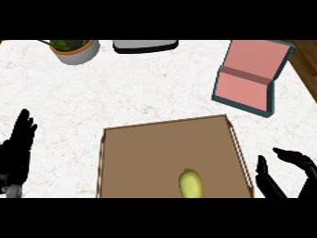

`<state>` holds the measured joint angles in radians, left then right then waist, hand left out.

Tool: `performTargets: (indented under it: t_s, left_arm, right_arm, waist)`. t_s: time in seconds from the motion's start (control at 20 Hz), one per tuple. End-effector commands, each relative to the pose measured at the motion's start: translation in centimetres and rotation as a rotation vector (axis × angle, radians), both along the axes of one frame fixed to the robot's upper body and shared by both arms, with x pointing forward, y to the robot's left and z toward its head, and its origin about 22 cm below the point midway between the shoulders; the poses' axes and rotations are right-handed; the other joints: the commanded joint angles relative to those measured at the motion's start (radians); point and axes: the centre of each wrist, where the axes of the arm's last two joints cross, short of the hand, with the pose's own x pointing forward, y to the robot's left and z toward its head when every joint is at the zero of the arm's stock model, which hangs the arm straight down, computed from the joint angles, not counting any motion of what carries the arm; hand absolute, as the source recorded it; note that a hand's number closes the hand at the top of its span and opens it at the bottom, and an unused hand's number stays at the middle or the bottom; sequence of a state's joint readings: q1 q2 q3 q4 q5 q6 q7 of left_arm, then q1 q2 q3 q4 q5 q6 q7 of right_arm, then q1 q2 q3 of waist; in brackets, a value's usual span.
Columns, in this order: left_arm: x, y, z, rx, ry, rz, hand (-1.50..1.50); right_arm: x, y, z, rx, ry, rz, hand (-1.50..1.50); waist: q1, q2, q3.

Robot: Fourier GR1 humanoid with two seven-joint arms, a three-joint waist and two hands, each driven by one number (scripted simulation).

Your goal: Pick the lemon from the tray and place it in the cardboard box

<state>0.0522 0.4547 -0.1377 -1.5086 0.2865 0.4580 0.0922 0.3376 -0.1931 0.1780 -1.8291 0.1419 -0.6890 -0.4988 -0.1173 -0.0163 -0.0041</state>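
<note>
A yellow-green lemon (190, 183) lies on the brown tray (154, 139), near its front edge and a little right of centre. The cardboard box (250, 76), pink inside with dark teal walls and an open flap, stands at the back right of the counter. My right hand (305, 179) is at the lower right, just outside the tray's right rim, open with fingers spread and thumb pointing up; it touches nothing. My left hand (13, 151) rests open at the lower left, fingers up, apart from the tray.
A potted plant (73, 50) in a pale pot stands at the back left. A grey and black appliance (146, 45) sits at the back centre. The white marble counter (140, 88) ends in wooden floor at both sides.
</note>
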Motion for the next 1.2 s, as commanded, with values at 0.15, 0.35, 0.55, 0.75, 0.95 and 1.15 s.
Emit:
performTargets:
  t_s: [0.15, 0.35, 0.55, 0.75, 0.95, 1.15]
  left_arm:
    - [0.6, -1.3, -2.0, -0.052, 0.0, -0.027, 0.0]
    - [1.1, -2.0, -2.3, -0.03, -0.023, -0.083, 0.0]
    - [1.9, -3.4, -2.0, -0.014, -0.017, -0.086, 0.0]
    - [2.7, -3.1, -2.5, -0.016, -0.028, -0.111, 0.0]
    - [2.4, -3.6, -3.1, -0.033, -0.03, -0.135, 0.0]
    - [3.1, -3.7, -2.2, -0.028, -0.048, -0.145, 0.0]
  right_arm:
    - [-9.1, 3.4, -2.9, -0.204, -0.047, -0.265, -1.5]
    - [-14.5, 5.8, -3.4, -0.266, 0.103, -0.294, -1.5]
    - [-18.4, 8.0, 0.7, -0.208, 0.176, -0.295, -1.5]
    - [-20.7, 10.7, 0.7, -0.261, 0.296, -0.261, -1.5]
    - [-21.5, 10.2, 2.7, -0.287, 0.381, -0.28, -1.5]
    - [-21.6, 12.1, 3.1, -0.308, 0.456, -0.291, -1.5]
  waist:
    - [0.027, 0.006, 0.004]
    - [0.061, 0.011, 0.003]
    - [0.074, 0.011, 0.003]
    - [0.096, 0.021, 0.001]
    - [0.116, 0.025, 0.002]
    - [0.128, 0.031, 0.001]
